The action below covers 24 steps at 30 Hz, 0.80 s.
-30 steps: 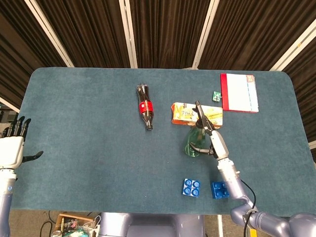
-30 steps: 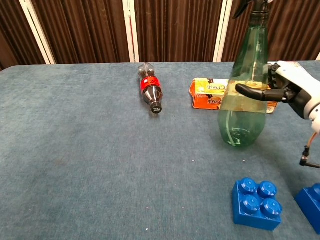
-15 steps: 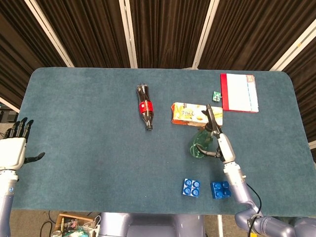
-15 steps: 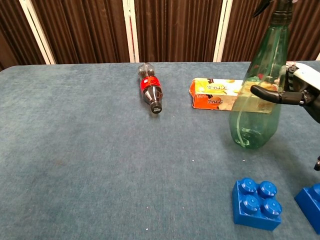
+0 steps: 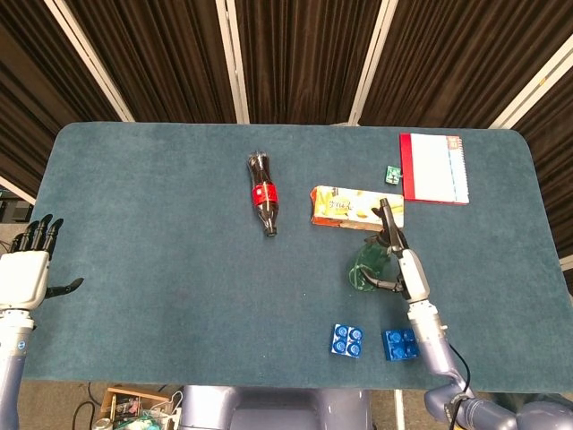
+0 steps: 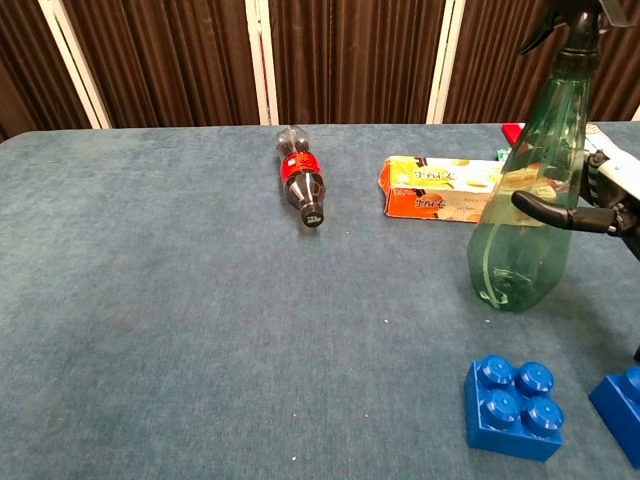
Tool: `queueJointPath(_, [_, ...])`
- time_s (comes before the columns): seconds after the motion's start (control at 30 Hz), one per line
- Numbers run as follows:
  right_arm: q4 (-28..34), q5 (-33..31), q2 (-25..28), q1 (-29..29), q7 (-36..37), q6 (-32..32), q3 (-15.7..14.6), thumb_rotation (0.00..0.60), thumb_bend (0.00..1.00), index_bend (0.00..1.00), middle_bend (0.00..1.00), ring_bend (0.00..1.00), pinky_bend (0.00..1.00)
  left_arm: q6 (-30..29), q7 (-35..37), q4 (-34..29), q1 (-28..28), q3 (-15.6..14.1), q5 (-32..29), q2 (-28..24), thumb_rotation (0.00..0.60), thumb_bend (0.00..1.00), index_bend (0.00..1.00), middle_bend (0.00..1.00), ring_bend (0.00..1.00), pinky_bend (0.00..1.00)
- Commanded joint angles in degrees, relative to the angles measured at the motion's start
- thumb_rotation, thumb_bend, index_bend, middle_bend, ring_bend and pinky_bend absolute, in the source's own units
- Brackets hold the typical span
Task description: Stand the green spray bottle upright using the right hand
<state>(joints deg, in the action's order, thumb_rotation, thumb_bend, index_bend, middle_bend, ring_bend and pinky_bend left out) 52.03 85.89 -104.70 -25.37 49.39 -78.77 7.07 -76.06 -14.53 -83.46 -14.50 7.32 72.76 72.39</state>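
Green spray bottle (image 6: 525, 220) upright, gripped by right robot hand (image 6: 605, 195)

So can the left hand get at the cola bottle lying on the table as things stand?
Probably yes. The left hand hangs open at the table's left edge, and only bare cloth lies between it and the cola bottle. Whether the arm stretches that far is uncertain.

No text can be read with certainty. Printed lettering is carried on the orange and yellow box (image 6: 440, 188), but it is too blurred to be made out. A red label is borne by the lying cola bottle (image 6: 301, 183), with no wording legible.
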Motion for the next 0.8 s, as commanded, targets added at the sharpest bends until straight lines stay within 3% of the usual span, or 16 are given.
queueJointPath(0.03, [-1.48, 0.83, -1.02, 0.37, 0.41, -1.18, -0.34, 0.6, 0.65, 0.77, 0.03, 0.0, 0.0, 0.03, -0.04, 0.05, -0.01, 0.05, -0.1, 0.01, 0.6, 0.04, 0.0, 0.0, 0.03, 0.16])
queueJointPath(0.13, [-2.7, 1.75, -1.39, 0.67, 0.12, -2.15, -0.94, 0.6, 0.57, 0.55, 0.0, 0.0, 0.0, 0.13, -0.01, 0.09, -0.05, 0.03, -0.12, 0.02, 0.6, 0.04, 0.0, 0.0, 0.03, 0.16])
queueJointPath(0.2, [-3.31, 2.54, -1.37, 1.0, 0.48, -2.77, -1.65, 0.6, 0.45, 0.34, 0.0, 0.0, 0.0, 0.2, 0.02, 0.14, -0.08, 0.06, -0.2, 0.02, 0.6, 0.04, 0.0, 0.0, 0.03, 0.16])
queueJointPath(0.33, [-3.5, 3.53, -0.9, 1.45, -0.32, -3.3, -2.64, 0.6, 0.33, 0.06, 0.0, 0.0, 0.0, 0.12, 0.09, 0.09, -0.05, 0.08, -0.2, 0.0, 0.6, 0.04, 0.0, 0.0, 0.03, 0.16])
queueJointPath(0.4, [-3.31, 3.71, -0.65, 1.53, -1.28, -3.34, -2.79, 0.6, 0.28, 0.0, 0.0, 0.0, 0.0, 0.03, 0.11, 0.02, -0.02, 0.03, -0.08, -0.02, 0.6, 0.04, 0.0, 0.0, 0.03, 0.16])
queueJointPath(0.8, [0.75, 3.6, 2.53, 1.39, -5.22, -1.8, -2.77, 0.6, 0.16, 0.0, 0.0, 0.0, 0.0, -1.0, -0.28, -0.75, 0.5, -0.13, 0.19, -0.16, 0.6, 0.04, 0.0, 0.0, 0.03, 0.16])
